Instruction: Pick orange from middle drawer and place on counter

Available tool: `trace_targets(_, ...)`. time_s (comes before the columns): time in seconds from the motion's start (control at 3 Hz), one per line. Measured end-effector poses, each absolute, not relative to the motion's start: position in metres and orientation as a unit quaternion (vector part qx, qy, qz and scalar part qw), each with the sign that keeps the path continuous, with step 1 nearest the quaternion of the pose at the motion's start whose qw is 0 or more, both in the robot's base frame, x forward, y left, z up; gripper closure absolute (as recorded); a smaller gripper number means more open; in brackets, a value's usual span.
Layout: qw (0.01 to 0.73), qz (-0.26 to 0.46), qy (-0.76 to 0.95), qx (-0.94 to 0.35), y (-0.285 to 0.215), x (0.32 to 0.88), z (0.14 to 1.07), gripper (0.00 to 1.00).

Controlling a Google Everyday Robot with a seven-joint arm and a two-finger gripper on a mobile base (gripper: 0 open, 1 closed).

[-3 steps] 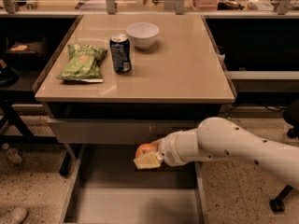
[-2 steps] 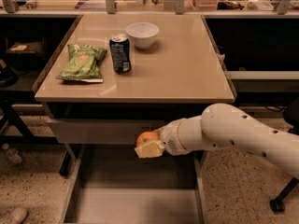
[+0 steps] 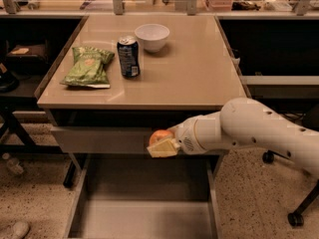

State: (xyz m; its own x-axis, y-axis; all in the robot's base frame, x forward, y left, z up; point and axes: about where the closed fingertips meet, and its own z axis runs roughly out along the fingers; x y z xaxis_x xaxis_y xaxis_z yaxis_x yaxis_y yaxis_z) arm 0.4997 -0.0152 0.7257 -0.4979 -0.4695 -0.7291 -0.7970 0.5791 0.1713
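Note:
My gripper (image 3: 160,144) is shut on the orange (image 3: 159,135), a small round fruit held between pale fingers (image 3: 162,149). It hangs in front of the grey drawer front, just below the counter's front edge. The white arm reaches in from the right. Beneath it the middle drawer (image 3: 144,218) is pulled out, its flat grey floor bare. The counter (image 3: 189,68) is the glossy beige tabletop above.
On the counter stand a dark soda can (image 3: 128,57), a white bowl (image 3: 152,36) and a green chip bag (image 3: 88,66), all toward the left and back. A chair wheel (image 3: 295,218) sits on the speckled floor at the right.
The gripper with the orange has risen from over the open drawer to just under the counter's front edge. The counter items have not moved.

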Motion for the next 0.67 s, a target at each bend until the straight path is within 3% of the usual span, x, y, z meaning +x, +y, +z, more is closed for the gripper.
trace_targets(0.33,0.329,0.247,0.827,-0.383,-0.0312,0.5314,0.7706,1.00)
trace_targets(0.67,0.327,0.247,0.828,-0.382,-0.0313,0.5273,0.7710,1.00)
